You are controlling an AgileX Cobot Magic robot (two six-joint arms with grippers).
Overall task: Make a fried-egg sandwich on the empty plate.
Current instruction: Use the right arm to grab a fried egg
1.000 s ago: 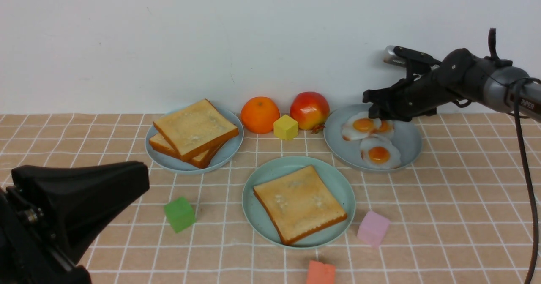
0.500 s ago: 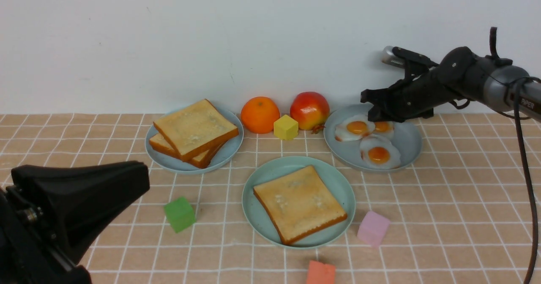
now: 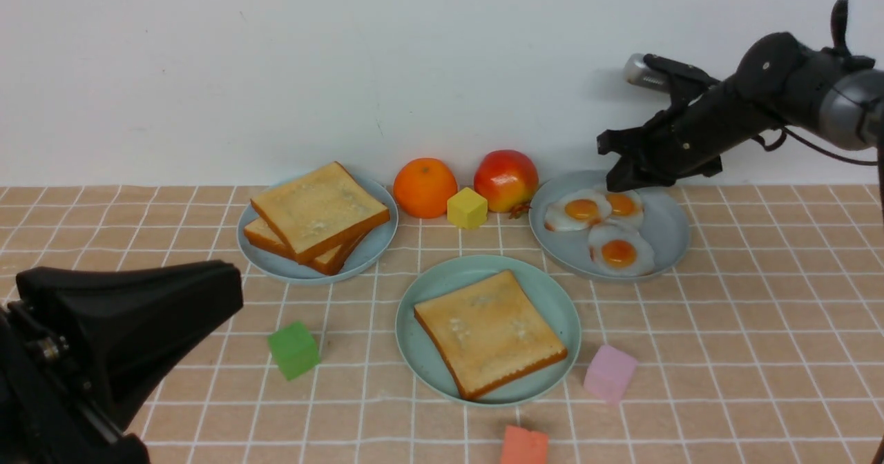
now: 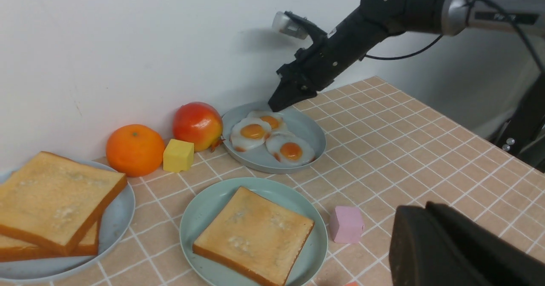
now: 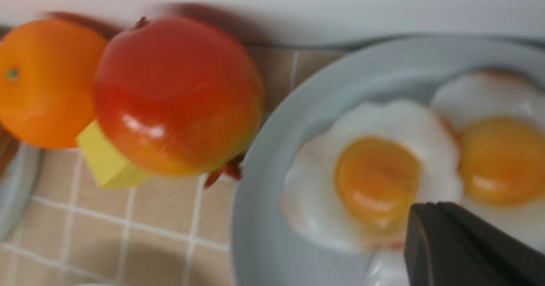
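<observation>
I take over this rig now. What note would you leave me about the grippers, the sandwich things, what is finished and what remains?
Left gripper: shut, empty, raised at the near left.
Right gripper: shut, holding nothing, above the far side of the egg plate.
Green plate: in the middle, with one toast slice on it.
Three eggs lie on the egg plate; two spare slices are stacked on the left plate.
Done: bottom slice placed.
Left: one egg onto it, then a second slice on top.
</observation>
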